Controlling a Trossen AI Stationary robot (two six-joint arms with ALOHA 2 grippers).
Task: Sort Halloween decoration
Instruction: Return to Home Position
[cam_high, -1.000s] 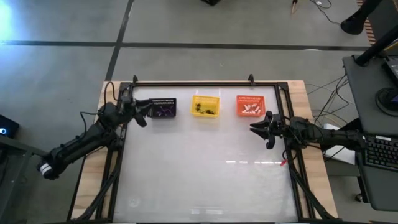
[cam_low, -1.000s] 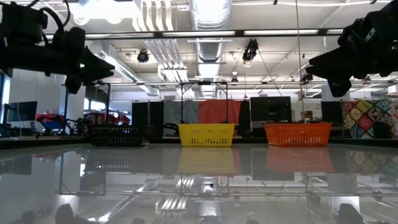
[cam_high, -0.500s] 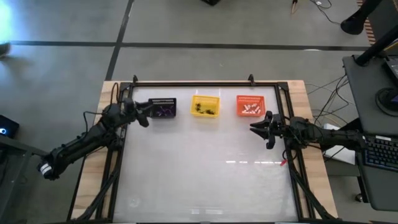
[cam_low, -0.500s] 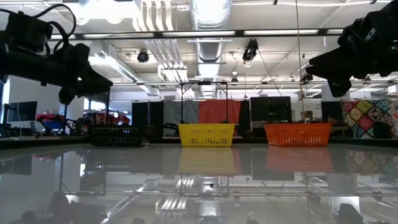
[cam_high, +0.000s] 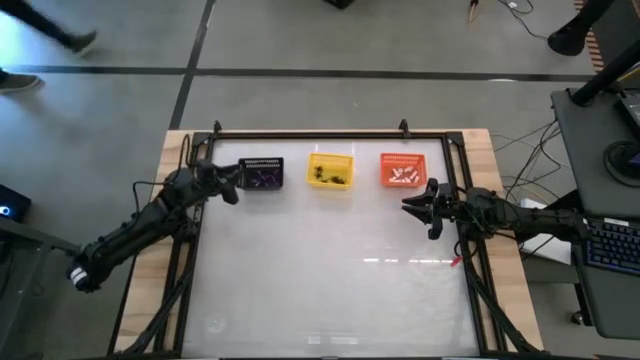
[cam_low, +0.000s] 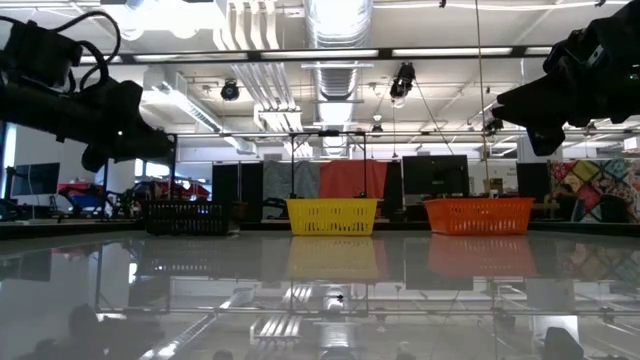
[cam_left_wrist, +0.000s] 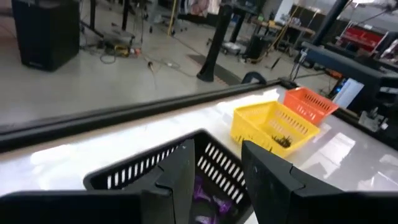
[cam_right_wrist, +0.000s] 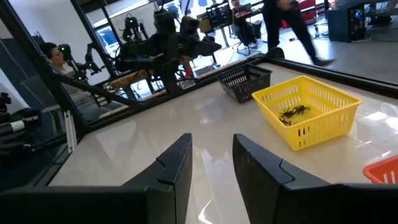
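Open workshop with a grey concrete floor and a white glossy tabletop in a black frame. The left jaws are parted a little with nothing between them. They hang clear of the surface, just beside the left wall of the black basket, near the far-left corner. The left arm runs back diagonally over the left edge.

The right jaws are also parted and empty, raised above the tabletop near the right edge, just in front of the orange basket. The right arm lies across the right edge.

Three baskets stand in a row along the far edge, apart from each other: black, then the yellow basket, then orange.

Contents:
- Black: purple trinkets.
- Yellow: dark trinkets, spider-like in the right wrist view.
- Orange: white trinkets.

A person's legs show on the floor beyond the far-left corner. In the right wrist view, a seated person is in the room off the left edge.
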